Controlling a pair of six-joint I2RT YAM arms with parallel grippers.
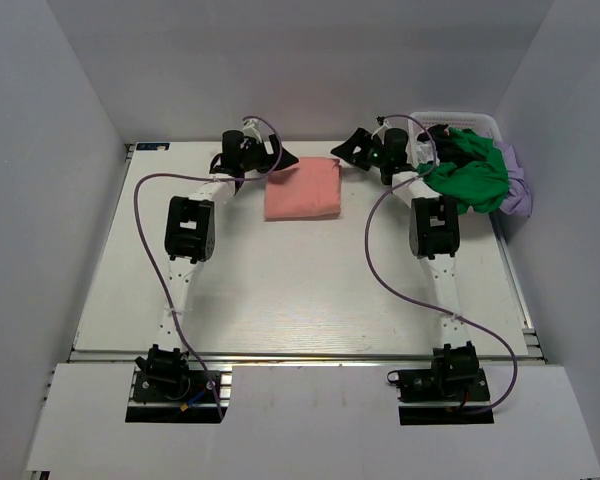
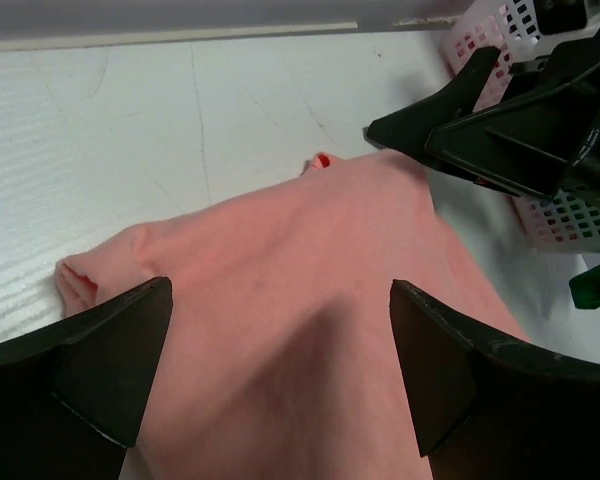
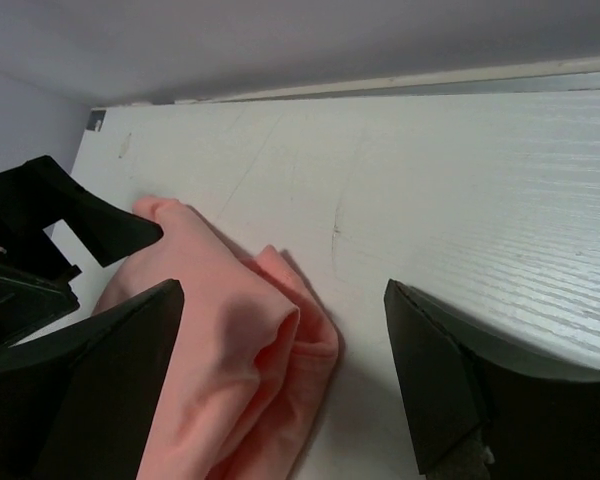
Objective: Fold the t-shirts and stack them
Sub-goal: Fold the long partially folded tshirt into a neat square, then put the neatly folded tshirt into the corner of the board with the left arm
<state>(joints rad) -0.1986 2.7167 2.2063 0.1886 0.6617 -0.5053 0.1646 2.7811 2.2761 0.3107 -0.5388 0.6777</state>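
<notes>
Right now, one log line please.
left gripper: open, over pink shirt | right gripper: open, at its edge | pink shirt: folded | green shirt: draped on basket

Nothing in any view could be read: no text, brand, number or sign. A small dark sticker (image 1: 152,147) sat at the far left corner of the bench (image 1: 300,300) in the top view. It was too small for any lettering on it to be made out.
</notes>
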